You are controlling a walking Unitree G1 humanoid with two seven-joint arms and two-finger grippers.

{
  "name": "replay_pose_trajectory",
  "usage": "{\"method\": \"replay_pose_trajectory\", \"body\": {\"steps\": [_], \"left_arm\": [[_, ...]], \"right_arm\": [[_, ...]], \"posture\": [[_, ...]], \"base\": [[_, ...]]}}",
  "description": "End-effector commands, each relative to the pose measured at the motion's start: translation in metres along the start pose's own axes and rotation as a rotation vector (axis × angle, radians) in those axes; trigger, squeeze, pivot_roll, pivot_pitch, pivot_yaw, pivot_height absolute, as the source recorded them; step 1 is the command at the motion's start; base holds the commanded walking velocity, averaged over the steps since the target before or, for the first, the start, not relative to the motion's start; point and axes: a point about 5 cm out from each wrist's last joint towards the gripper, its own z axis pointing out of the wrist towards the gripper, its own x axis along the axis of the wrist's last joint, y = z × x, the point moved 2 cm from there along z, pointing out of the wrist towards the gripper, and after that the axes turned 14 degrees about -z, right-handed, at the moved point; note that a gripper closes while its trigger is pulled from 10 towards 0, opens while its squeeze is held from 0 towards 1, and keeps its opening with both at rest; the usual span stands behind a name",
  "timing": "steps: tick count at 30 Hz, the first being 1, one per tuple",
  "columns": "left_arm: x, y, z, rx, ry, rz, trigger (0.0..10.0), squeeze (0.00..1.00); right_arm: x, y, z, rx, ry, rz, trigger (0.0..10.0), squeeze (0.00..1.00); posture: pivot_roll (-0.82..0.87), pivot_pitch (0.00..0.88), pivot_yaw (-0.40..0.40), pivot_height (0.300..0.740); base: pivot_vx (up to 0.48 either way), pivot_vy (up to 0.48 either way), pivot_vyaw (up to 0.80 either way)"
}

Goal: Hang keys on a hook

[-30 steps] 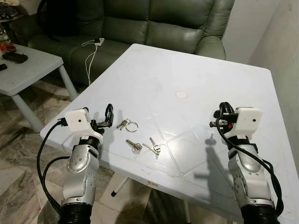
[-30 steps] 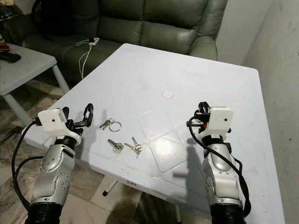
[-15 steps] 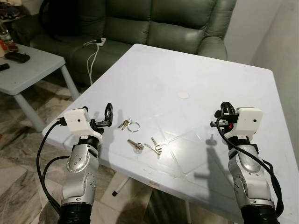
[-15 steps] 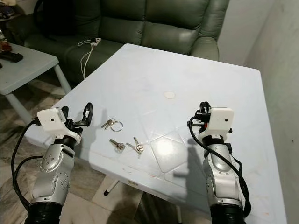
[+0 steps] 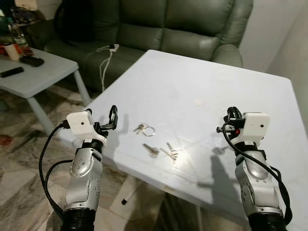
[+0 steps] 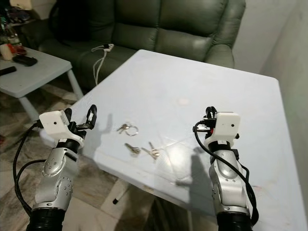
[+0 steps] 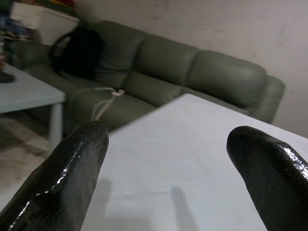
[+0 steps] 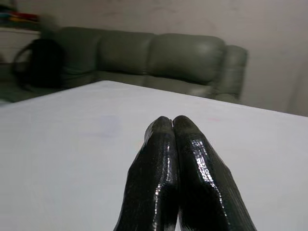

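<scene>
Metal keys (image 5: 145,129) on white surface (image 5: 192,82), just right of open left gripper (image 5: 112,117); right gripper (image 5: 230,115) closed, empty, farther.

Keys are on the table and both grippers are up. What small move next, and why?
Probably ease the open left gripper forward and down toward the ringed keys, the nearest bunch. All the keys lie untouched on the table, and the right gripper is shut and farther off.

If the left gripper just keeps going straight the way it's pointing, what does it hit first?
Probably nothing soon: the open left gripper points out over the bare white table, toward the green sofa beyond. Depth is unclear.
</scene>
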Motion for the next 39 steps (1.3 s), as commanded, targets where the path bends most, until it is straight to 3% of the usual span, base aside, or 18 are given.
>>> {"method": "replay_pose_trajectory", "body": {"steps": [1, 39], "left_arm": [[0.0018, 0.0026, 0.003, -0.012, 0.006, -0.002, 10.0, 0.0], [-0.0001, 0.006, 0.0048, -0.019, 0.015, -0.013, 10.0, 0.0]], "right_arm": [[0.0079, 0.0024, 0.0019, -0.007, 0.032, -0.01, 10.0, 0.0], [0.0088, -0.0018, 0.0003, 0.02, 0.034, -0.021, 10.0, 0.0]], "posture": [[0.01, 0.015, -0.05, 0.74], [0.0, 0.0, -0.061, 0.74]], "base": [[0.0, 0.48, 0.0], [0.0, 0.47, 0.0]]}}
